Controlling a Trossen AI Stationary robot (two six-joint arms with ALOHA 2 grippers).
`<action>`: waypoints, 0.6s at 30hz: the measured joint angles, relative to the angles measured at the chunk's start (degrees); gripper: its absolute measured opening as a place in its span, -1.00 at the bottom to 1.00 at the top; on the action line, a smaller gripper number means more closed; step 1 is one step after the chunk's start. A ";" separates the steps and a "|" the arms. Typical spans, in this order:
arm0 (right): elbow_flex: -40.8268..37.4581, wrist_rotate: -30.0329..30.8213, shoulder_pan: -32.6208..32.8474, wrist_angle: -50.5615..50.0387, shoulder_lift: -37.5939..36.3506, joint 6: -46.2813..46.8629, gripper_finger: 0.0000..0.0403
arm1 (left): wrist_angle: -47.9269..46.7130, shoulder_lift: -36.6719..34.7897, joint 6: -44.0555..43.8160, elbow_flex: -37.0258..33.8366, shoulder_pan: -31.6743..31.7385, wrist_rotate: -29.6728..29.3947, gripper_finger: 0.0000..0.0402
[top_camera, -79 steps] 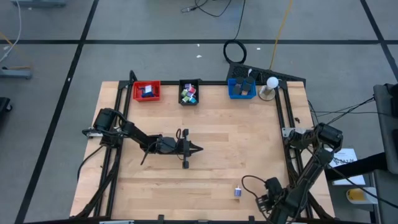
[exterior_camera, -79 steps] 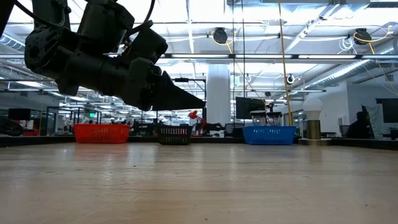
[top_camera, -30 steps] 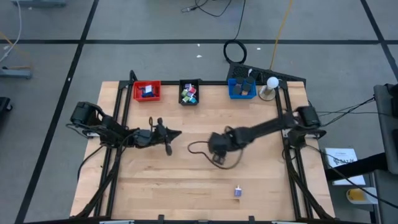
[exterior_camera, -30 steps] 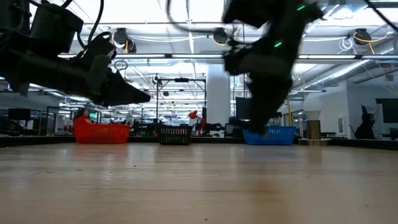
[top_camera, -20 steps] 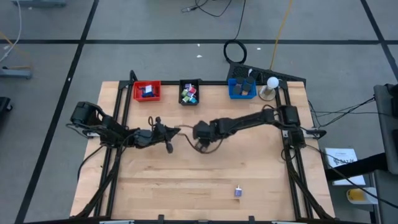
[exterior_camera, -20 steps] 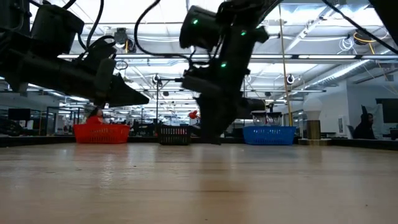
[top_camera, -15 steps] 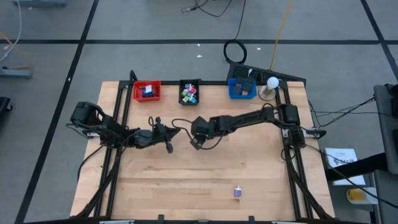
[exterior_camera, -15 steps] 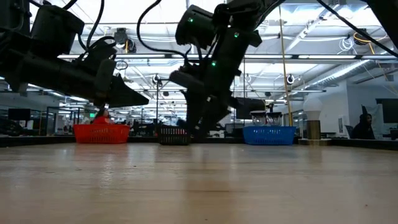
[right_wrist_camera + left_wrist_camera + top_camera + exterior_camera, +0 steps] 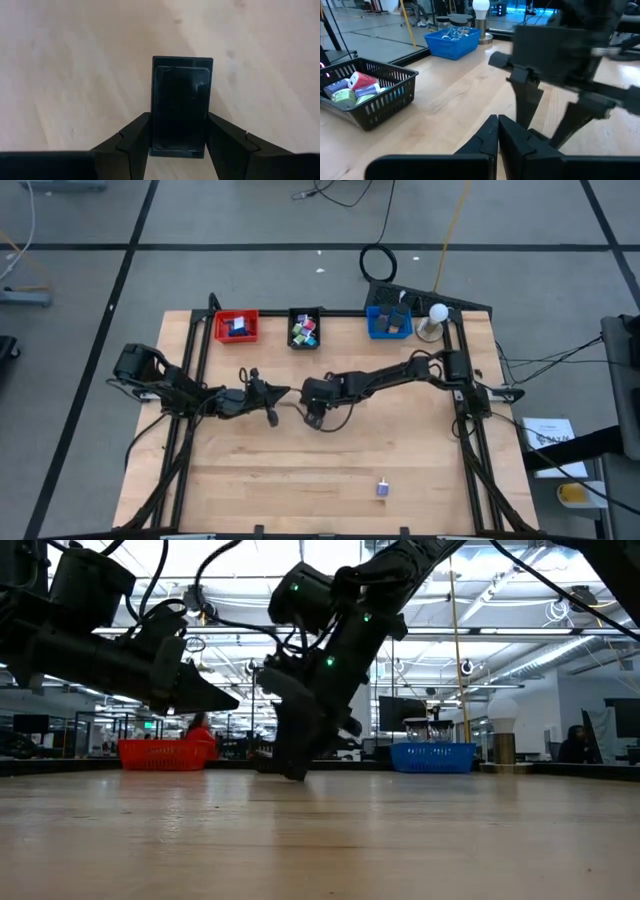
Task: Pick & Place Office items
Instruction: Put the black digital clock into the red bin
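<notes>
Partly hidden: black block [image 9: 181, 105] between jaws.

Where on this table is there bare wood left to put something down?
The near half is open around one small item, as is the right side below the blue tray. It is crowded mid-table, where the left end effector and right end effector meet.

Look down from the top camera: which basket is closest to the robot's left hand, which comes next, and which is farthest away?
Measured from the left hand, near the middle of the table:
1. Black basket, middle of the back edge, nearest.
2. Red basket, back left, a little farther.
3. Blue basket, back right beside the white lamp, farthest.
</notes>
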 joint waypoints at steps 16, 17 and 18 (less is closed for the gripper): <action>-0.11 4.53 4.17 4.06 -0.02 -21.97 0.11 | -0.61 0.00 0.20 0.02 0.02 0.07 -0.88; -0.11 6.10 4.44 4.02 -0.09 -22.69 0.15 | -0.73 0.00 0.29 0.02 0.02 0.08 -0.88; -0.11 7.22 4.74 3.50 -0.45 -23.54 0.19 | -0.89 0.00 0.29 0.02 0.02 0.09 -0.88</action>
